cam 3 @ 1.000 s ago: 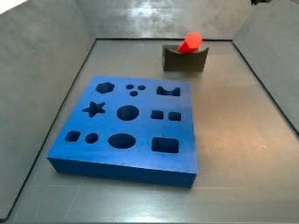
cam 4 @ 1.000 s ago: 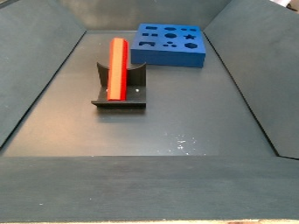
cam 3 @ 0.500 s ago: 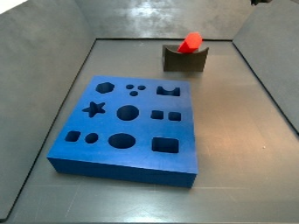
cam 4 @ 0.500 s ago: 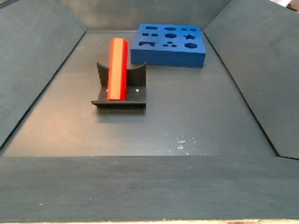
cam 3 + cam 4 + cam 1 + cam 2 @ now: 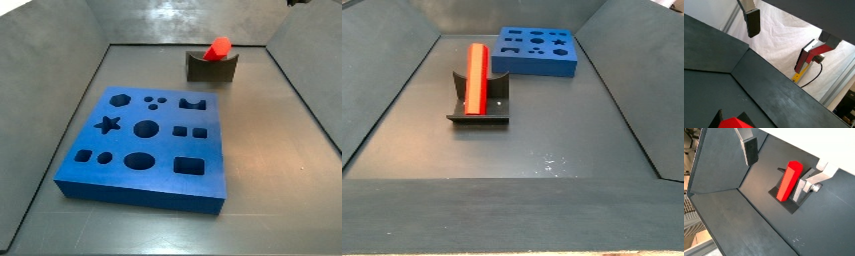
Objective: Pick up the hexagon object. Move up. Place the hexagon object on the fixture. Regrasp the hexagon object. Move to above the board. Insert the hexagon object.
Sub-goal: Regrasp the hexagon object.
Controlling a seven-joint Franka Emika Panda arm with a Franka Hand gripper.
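The hexagon object (image 5: 477,76) rests in the notch of the fixture (image 5: 482,108), well apart from the board (image 5: 150,147). The gripper (image 5: 779,161) is raised above the fixture, jaws spread wide and empty; both fingers show in both wrist views.
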